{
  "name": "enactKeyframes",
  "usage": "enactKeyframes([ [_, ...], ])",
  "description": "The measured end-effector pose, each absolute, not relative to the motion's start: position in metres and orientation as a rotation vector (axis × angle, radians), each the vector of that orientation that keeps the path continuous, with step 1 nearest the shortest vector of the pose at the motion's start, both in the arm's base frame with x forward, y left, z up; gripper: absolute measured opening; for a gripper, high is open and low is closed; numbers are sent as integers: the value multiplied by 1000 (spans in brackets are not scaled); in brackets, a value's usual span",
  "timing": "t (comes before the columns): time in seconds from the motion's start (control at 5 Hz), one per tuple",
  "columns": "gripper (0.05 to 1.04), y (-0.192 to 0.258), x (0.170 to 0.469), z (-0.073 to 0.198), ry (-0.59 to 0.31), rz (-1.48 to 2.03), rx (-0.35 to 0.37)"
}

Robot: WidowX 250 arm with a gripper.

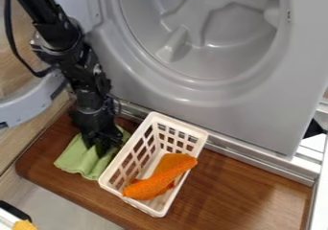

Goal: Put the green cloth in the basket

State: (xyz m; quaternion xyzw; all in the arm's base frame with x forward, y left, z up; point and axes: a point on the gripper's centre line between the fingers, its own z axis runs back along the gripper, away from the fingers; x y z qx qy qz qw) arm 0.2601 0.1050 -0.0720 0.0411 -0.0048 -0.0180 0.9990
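Trouble would most likely start at the grasp: the green cloth (76,159) lies crumpled on the wooden counter (250,188), just beside the basket (181,124), with the tool (101,150) down at it. I cannot tell whether the tool is released or clenched on the fabric. A shallow pinch could let the cloth slip during lifting. Too low a carry could snag a hanging fold on the near wall and drag the basket, while an early release could drape the cloth over the rim or the orange item (154,183) inside.

Glossy wood board (237,188), matt plastic basket (112,174)
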Motion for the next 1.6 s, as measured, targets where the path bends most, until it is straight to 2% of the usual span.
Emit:
enactKeyframes([
  [0.2, 106, 103, 266, -38, -18, 20, 141],
  [0.4, 96, 82, 271, 12, -52, 67, 211],
  [0.6, 96, 50, 275, 36, -38, 28, 203],
  [0.8, 95, 22, 281, 31, 3, -46, 136],
  [1.2, 132, 4, 285, 25, -16, -98, 71],
  [1.4, 336, 2, 285, 23, -9, -120, 62],
  [1.6, 644, -1, 286, 20, -5, -129, 38],
])
